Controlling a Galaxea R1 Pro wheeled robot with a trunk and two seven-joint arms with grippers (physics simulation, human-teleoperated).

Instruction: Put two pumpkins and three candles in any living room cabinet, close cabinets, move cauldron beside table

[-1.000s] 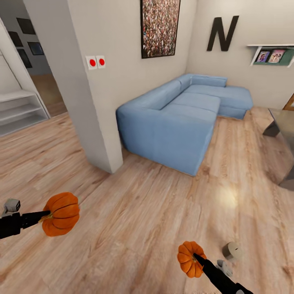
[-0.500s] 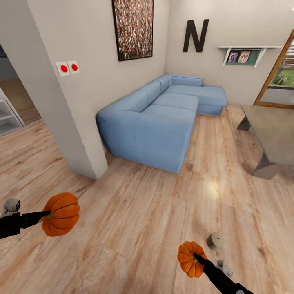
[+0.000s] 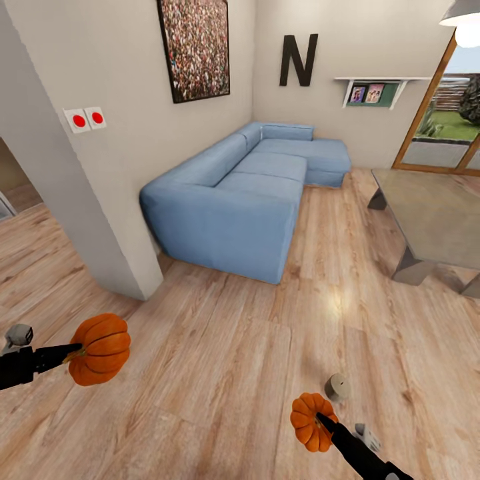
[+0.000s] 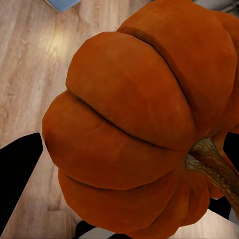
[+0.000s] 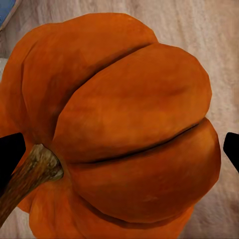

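Note:
My left gripper [image 3: 72, 351] is shut on the stem end of one orange ribbed pumpkin [image 3: 101, 349], held above the wood floor at the lower left. That pumpkin [image 4: 134, 124] sits between the black fingers [image 4: 17, 174] in the left wrist view. My right gripper [image 3: 321, 421] is shut on the second pumpkin [image 3: 308, 420] at the lower right. In the right wrist view this pumpkin [image 5: 124, 124] shows its brown stem. One pale candle [image 3: 337, 387] lies on the floor just beyond the right pumpkin. The cabinet and the cauldron are out of view.
A blue corner sofa [image 3: 240, 193] stands ahead against the wall. A grey wall corner [image 3: 100, 227] juts out at the left. A low grey table [image 3: 433, 213] stands at the right, with a glass door [image 3: 447, 127] behind it. Open wood floor [image 3: 233, 347] lies between me and the sofa.
The head view has swung to the right, so the sofa and wall slid left and the table and glass door came into view. Both pumpkins stay held in the same places.

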